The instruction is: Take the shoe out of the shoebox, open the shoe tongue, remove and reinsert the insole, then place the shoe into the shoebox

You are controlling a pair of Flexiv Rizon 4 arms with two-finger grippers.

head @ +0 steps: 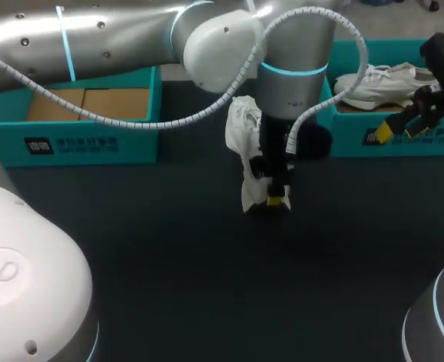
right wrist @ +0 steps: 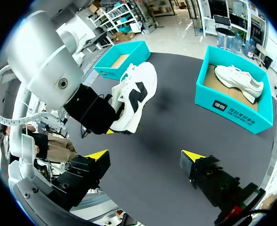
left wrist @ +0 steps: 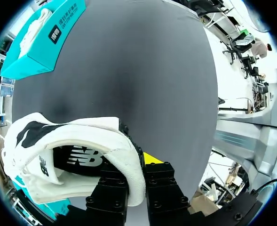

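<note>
A white shoe (head: 242,130) with a black logo hangs above the middle of the dark table. My left gripper (head: 278,200) is shut on its rim. In the left wrist view the padded white rim of the shoe (left wrist: 82,141) is pinched between the two black fingers of my left gripper (left wrist: 137,165). The right wrist view shows the same shoe (right wrist: 136,96) lifted off the table, sole side facing away. My right gripper (head: 399,130) stands open at the front of the right shoebox (head: 402,145), with nothing between its fingers (right wrist: 145,157).
An open, empty teal shoebox (head: 93,143) stands at the back left. The right teal shoebox (right wrist: 232,113) holds a second white shoe (head: 384,83). Bare dark table (head: 206,286) lies in front of both arms.
</note>
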